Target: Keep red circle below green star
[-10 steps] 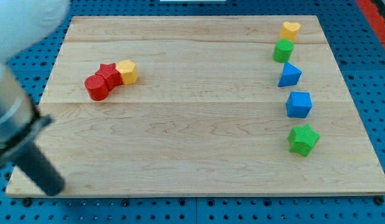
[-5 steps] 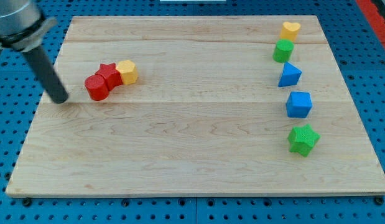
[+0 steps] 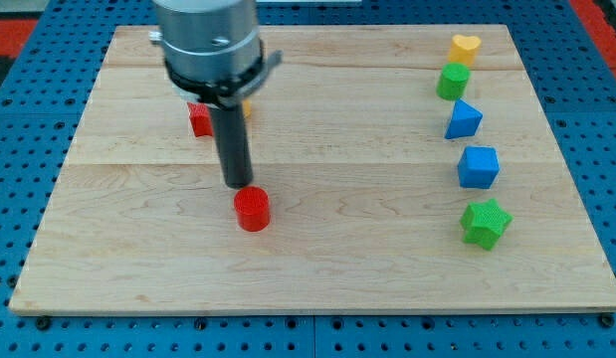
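The red circle [image 3: 253, 210] lies on the wooden board [image 3: 317, 259], left of centre and low. The green star [image 3: 485, 223] sits at the view's right, slightly lower than the red circle. My tip [image 3: 237, 184] is just above the red circle, at its upper left, touching or nearly touching it. The rod and arm rise toward the view's top and partly hide a red star [image 3: 199, 120] and a yellow block [image 3: 246, 107] behind them.
Along the right side, from top down, stand a yellow heart [image 3: 465, 47], a green block [image 3: 452, 81], a blue triangle [image 3: 463, 119] and a blue cube [image 3: 478, 166], above the green star.
My tip swept from the board's left edge to the right and down. The red circle slid down and right, away from the red star and yellow block, which shifted right and up a little.
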### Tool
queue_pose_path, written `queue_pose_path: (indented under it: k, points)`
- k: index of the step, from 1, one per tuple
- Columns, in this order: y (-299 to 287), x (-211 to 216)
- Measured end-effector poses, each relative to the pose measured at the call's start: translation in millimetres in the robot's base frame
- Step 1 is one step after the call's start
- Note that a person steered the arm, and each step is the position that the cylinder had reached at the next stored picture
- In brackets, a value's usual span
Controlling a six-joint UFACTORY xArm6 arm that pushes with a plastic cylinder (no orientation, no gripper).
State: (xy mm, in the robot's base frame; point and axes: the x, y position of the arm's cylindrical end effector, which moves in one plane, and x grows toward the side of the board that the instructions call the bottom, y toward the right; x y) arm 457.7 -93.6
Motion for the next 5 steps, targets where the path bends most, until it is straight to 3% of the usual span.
queue_pose_path:
  k: [1,2,3,4,5]
  points:
    - [-22.1,38.2]
    - [27.1,71.3]
    - [56.3,67.9]
    - [49.6,42.0]
    - [131.1,46.2]
